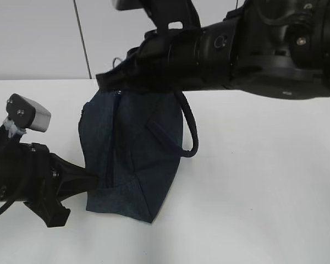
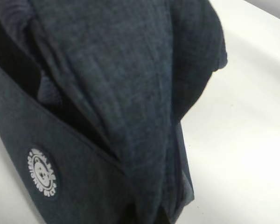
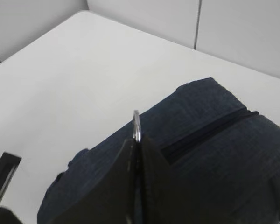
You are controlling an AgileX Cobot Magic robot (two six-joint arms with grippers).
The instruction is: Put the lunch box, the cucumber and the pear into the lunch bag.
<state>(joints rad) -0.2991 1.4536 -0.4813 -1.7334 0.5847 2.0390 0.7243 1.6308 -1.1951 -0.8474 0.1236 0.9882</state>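
The dark navy lunch bag [image 1: 132,159] stands on the white table, its zipper [image 1: 114,137] running down its front. My left gripper [image 1: 93,180] is shut on the fabric at the bag's lower left corner. In the left wrist view the bag's fabric [image 2: 130,93], with a round white logo patch [image 2: 42,172], hides the jaws. My right gripper [image 3: 137,140] reaches across to the bag's top and is shut on the metal ring pull [image 3: 136,122], above the bag [image 3: 214,154]. The lunch box, cucumber and pear are out of view.
The white table [image 1: 264,192] spreads to the right and front of the bag. A grey panelled wall [image 1: 38,38] stands behind. The bag's navy handle strap hangs in a loop at the bag's right side.
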